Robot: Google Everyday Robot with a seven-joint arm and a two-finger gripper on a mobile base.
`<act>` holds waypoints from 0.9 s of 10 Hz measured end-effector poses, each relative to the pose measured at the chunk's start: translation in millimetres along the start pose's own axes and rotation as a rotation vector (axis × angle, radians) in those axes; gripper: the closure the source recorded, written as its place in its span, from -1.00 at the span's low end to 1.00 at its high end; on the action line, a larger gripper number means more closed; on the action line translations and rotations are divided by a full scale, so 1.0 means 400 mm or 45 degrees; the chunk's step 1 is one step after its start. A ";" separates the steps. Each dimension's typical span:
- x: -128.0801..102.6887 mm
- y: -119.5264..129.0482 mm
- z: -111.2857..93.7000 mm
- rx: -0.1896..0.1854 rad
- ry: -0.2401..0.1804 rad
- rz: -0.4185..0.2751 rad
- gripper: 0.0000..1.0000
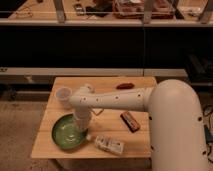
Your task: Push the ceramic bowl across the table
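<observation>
The green ceramic bowl (67,132) sits at the front left of the light wooden table (107,85). My white arm reaches from the right across the table, and my gripper (81,126) points down at the bowl's right rim, touching or just over it. A small white cup (63,94) stands behind the bowl, near the arm's wrist.
A pale packet (110,145) lies at the front edge right of the bowl. A dark brown bar (130,121) lies mid-right. A reddish item (124,86) lies at the back. A dark counter and shelving stand behind the table.
</observation>
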 end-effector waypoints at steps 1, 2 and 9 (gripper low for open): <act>-0.009 0.019 -0.002 -0.008 -0.009 0.020 1.00; -0.017 0.038 -0.005 -0.015 -0.017 0.040 1.00; -0.050 0.157 -0.024 -0.004 -0.010 0.137 1.00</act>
